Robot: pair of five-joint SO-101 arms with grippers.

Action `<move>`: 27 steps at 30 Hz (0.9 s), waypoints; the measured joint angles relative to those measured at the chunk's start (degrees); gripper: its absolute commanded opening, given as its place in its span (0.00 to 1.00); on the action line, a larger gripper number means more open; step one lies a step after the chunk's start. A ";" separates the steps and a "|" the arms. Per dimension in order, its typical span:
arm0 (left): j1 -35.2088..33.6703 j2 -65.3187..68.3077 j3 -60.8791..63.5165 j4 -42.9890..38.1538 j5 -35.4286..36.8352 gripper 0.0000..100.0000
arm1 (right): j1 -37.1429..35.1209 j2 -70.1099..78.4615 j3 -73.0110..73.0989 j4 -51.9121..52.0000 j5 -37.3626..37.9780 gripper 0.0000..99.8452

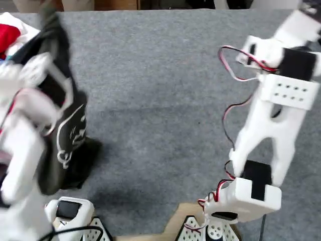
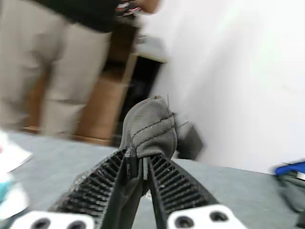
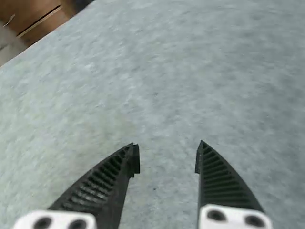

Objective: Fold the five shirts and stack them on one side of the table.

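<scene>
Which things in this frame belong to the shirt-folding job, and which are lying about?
Job: dark printed shirt, clamped in the left end effector; red and white garments at the far corner; right end effector, open over the grey table cover.
Lying about: brown furniture in the background; blue item, too blurred to identify.

I see a dark shirt (image 1: 67, 125) with white print hanging bunched over the table's (image 1: 165, 75) left side, a fold pinched in the left gripper (image 2: 138, 162). A red shirt (image 1: 9, 36) lies crumpled at the table's far left corner.
</scene>
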 measured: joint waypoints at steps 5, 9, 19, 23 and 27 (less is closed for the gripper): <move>10.29 9.76 -2.02 -10.37 0.00 0.02 | 6.07 0.00 0.00 2.46 0.00 0.20; 16.79 20.13 -12.04 -11.16 -1.05 0.02 | 12.04 0.00 0.18 2.73 0.00 0.20; 32.88 46.59 -51.52 -11.69 -20.31 0.02 | 19.43 0.00 10.02 2.73 0.00 0.20; 33.23 48.00 -57.05 -11.69 -29.10 0.02 | 19.52 0.18 12.04 2.73 0.00 0.20; 26.29 48.00 -58.46 -11.69 -31.12 0.02 | 18.73 0.18 12.04 2.73 0.00 0.20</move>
